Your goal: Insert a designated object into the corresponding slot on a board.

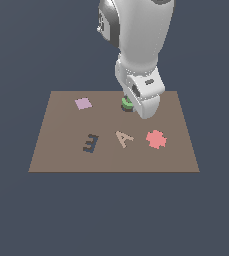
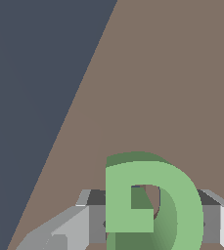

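The green G [image 1: 126, 103] is at the board's [image 1: 61, 150] far side, just under the arm's hand. My gripper [image 1: 129, 106] is down around it. In the wrist view the green G [image 2: 182, 195] fills the space between the two grey fingers [image 2: 96, 217], whose pads press on both its sides, so the gripper is shut on it. A dark sliver [image 1: 128, 109] shows right under the G; I cannot tell if it is the G-shaped slot or a shadow. No G-shaped recess shows elsewhere on the board [image 2: 172, 97].
On the board lie a lilac square [image 1: 83, 103] at the far left, a dark E-shaped recess [image 1: 90, 143], a tan letter A [image 1: 124, 138] and a red cog-edged piece [image 1: 156, 139] nearer the front. The arm's white body [image 1: 136, 35] rises above the board's far edge.
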Controlling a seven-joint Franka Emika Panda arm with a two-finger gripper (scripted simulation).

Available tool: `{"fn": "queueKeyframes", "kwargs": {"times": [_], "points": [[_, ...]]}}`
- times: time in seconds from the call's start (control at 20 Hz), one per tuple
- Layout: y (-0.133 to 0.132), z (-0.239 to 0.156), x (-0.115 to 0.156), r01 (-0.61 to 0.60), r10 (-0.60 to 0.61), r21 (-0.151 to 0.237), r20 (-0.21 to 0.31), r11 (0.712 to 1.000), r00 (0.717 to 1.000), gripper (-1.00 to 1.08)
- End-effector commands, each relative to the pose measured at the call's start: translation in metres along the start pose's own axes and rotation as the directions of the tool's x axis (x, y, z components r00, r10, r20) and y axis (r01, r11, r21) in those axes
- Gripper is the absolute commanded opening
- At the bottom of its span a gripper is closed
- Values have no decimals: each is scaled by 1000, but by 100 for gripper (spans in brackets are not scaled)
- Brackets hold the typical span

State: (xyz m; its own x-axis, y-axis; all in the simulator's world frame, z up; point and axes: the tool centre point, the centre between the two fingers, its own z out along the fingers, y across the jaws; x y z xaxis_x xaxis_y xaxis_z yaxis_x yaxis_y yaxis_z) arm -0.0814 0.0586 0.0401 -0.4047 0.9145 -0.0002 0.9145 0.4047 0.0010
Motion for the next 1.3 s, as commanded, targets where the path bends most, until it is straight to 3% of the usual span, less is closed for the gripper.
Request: {"fn": "queueKeyframes", "kwargs": {"times": [0.0,0.9,0.95,1.25], "points": [[1,0,-2,39,-39,0,0,999,999,-100],[4,10,-4,96,-96,0,1,995,995,-100],[4,10,-4,96,-96,0,1,995,995,100],[4,10,-4,96,-96,0,1,995,995,100]]}}
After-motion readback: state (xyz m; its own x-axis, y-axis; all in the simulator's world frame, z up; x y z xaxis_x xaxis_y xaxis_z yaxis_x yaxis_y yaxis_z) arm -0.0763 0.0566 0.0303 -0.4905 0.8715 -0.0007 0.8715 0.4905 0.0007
